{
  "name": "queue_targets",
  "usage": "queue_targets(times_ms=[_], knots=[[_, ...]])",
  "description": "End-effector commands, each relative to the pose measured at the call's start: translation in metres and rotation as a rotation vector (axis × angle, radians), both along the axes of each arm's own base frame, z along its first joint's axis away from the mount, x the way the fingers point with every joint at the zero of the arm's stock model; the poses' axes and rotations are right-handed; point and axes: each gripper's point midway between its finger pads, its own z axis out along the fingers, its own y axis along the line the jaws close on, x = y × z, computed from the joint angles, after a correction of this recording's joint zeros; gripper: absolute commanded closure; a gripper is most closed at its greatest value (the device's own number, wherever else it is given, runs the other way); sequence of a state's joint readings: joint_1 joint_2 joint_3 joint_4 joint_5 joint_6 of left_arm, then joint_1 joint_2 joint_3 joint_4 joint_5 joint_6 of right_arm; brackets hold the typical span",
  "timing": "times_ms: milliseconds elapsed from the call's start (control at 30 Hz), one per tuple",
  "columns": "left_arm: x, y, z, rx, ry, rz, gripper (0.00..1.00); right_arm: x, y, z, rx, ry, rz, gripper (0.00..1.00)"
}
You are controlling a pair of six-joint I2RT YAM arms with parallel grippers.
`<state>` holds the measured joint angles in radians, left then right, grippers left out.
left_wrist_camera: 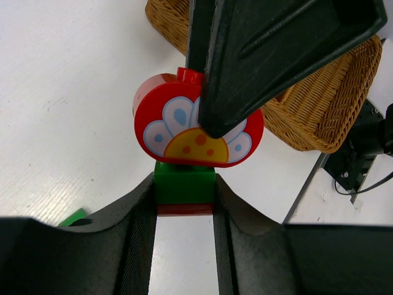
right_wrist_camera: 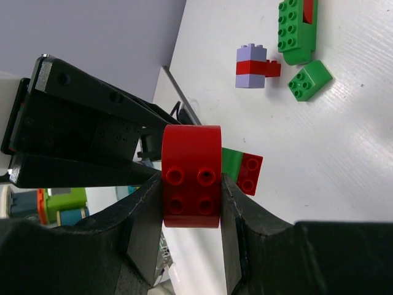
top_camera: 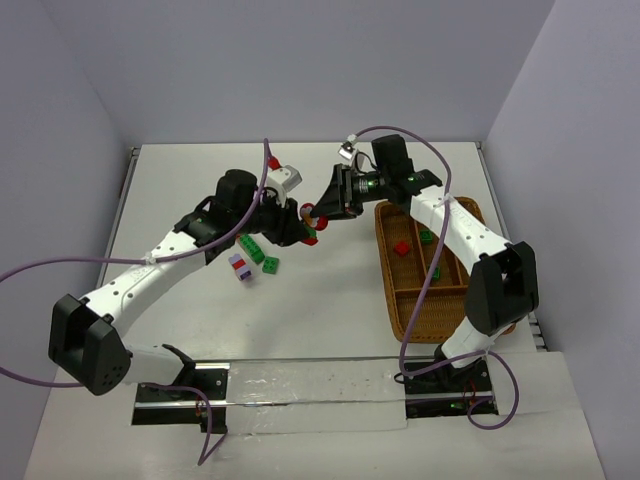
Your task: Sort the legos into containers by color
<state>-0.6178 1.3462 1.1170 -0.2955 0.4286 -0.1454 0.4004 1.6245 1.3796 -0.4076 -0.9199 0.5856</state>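
My left gripper (left_wrist_camera: 184, 192) is shut on a green brick (left_wrist_camera: 184, 182) with a thin red piece under it. A red rounded brick with a flower print (left_wrist_camera: 178, 126) is stacked on the green one. My right gripper (right_wrist_camera: 191, 187) is shut on that red rounded brick (right_wrist_camera: 190, 175); the green and red pieces (right_wrist_camera: 243, 169) show behind it. Both grippers (top_camera: 299, 228) (top_camera: 319, 212) meet above the table, left of the wicker tray (top_camera: 390, 290). The tray holds a red brick (top_camera: 402, 248) and green bricks (top_camera: 426, 237).
Loose bricks lie on the table under the left arm: a purple, white and red stack (top_camera: 240, 266) (right_wrist_camera: 252, 66), a long green brick (top_camera: 251, 247) (right_wrist_camera: 296, 27) and a small green brick (top_camera: 271, 264) (right_wrist_camera: 310, 78). The tray corner (left_wrist_camera: 331, 104) is near in the left wrist view.
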Motion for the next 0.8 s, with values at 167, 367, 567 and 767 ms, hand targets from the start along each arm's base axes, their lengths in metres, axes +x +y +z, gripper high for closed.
queue_targets(times_ms=[167, 367, 567, 767], knots=[[-0.001, -0.003, 0.013, -0.024, -0.040, -0.014, 1.00, 0.027, -0.035, 0.002, -0.051, -0.053, -0.172, 1.00], [-0.006, 0.006, 0.005, -0.017, -0.019, 0.024, 1.00, 0.071, -0.152, -0.030, -0.471, -0.153, -0.682, 1.00], [0.003, 0.003, 0.005, -0.043, 0.003, 0.079, 1.00, 0.061, -0.223, -0.081, -0.803, -0.136, -0.829, 0.99], [0.025, 0.001, 0.013, -0.080, 0.012, 0.193, 1.00, 0.054, -0.241, -0.121, -0.921, -0.095, -0.821, 0.95]])
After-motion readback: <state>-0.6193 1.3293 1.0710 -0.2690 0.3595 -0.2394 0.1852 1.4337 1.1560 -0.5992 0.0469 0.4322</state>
